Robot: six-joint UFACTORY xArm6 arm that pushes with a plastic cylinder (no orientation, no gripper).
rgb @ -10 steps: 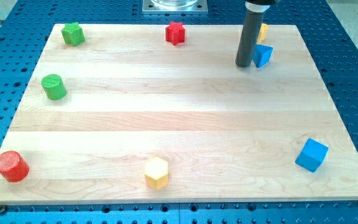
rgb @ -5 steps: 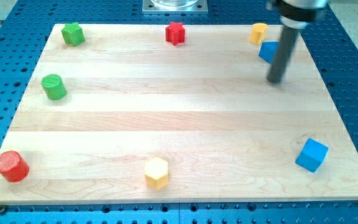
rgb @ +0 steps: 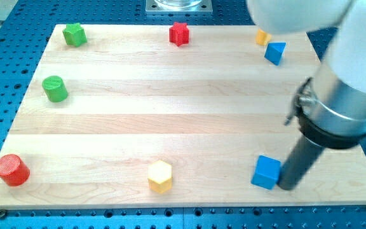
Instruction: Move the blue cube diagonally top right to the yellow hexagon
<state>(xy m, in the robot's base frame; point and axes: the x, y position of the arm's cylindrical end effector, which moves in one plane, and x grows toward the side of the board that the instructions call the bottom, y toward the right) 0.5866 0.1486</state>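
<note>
Standing at the view's bottom right of the pale wooden board (rgb: 170, 121), my tip (rgb: 286, 186) touches the right face of the blue cube (rgb: 266, 172); I carry no pincer, only a bare rod, so nothing opens or closes. The yellow hexagonal block (rgb: 160, 176) lies well apart toward the view's left, near the bottom edge. Judgement: the cube must travel leftward, finishing up and to the right of the hexagon; my tip sits on the correct side.
</note>
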